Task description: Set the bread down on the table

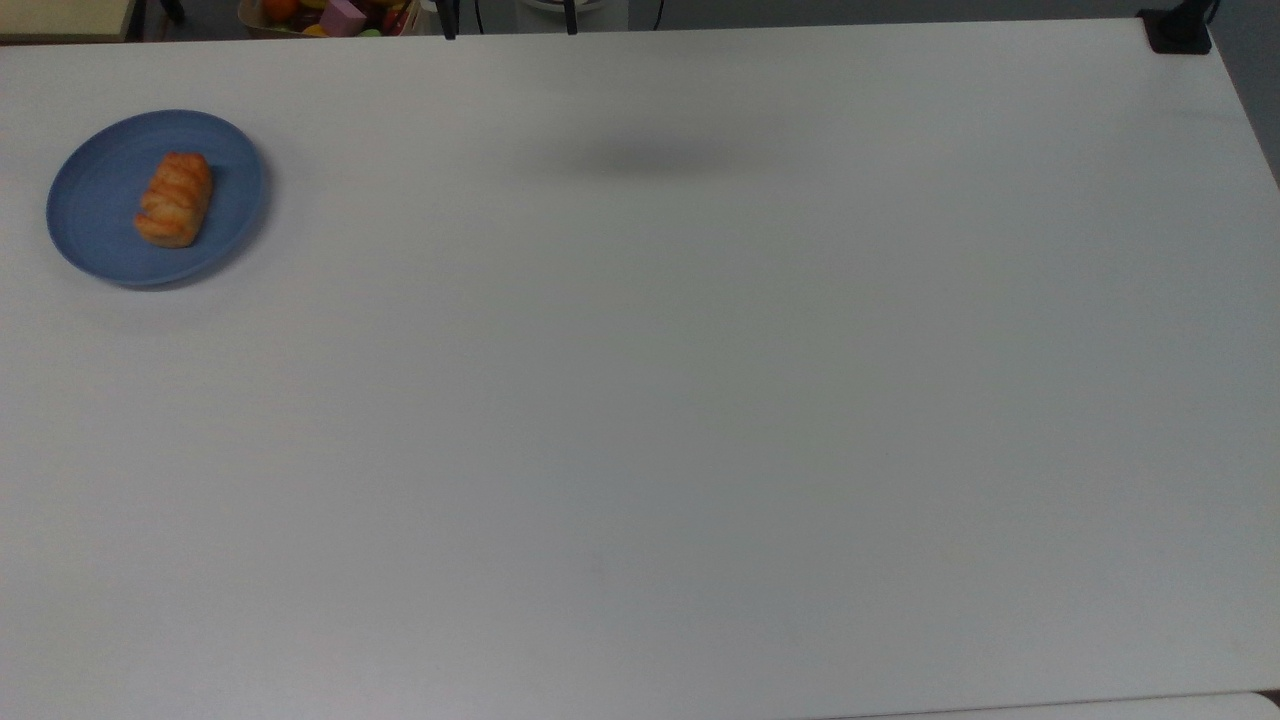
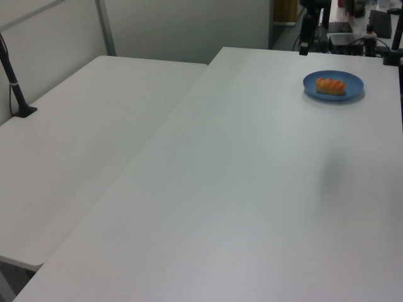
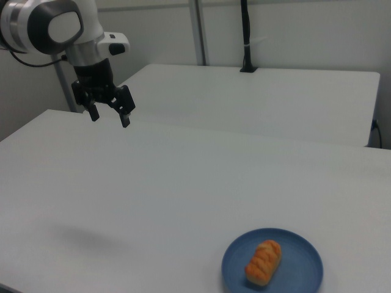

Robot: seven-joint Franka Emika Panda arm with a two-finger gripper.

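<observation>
One bread (image 3: 264, 262) lies on a round blue plate (image 3: 302, 271) at the near edge of the white bench (image 3: 183, 183) in the right view, its braided orange top up and its long axis running slightly tilted from near to far. It sits roughly at the middle of the plate, touching nothing else. In the top view the plate (image 1: 95, 205) is near the top view's left edge, with the bread (image 1: 175, 198) on it and wide bare bench (image 1: 700, 400) spreading to the top view's right; a soft grey shadow (image 1: 650, 158) falls on the bench toward the far side. In the left view the plate (image 2: 352, 80) and bread (image 2: 330, 86) sit far off at the left view's upper right. Farther back in the right view, the gripper (image 3: 110, 116) hangs in the air above the bench toward the right view's left, well apart from the plate, its two dark fingers (image 3: 124, 116) spread wide and pointing down with nothing between them. The white arm (image 3: 55, 27) rises from it to the right view's upper left corner. Beyond that stands a second white bench (image 3: 275, 91), just beside the first, with a black pole (image 3: 246, 36) clamped at its far edge. Past the far edge in the top view, a box of colourful items (image 1: 335, 15) shows.
</observation>
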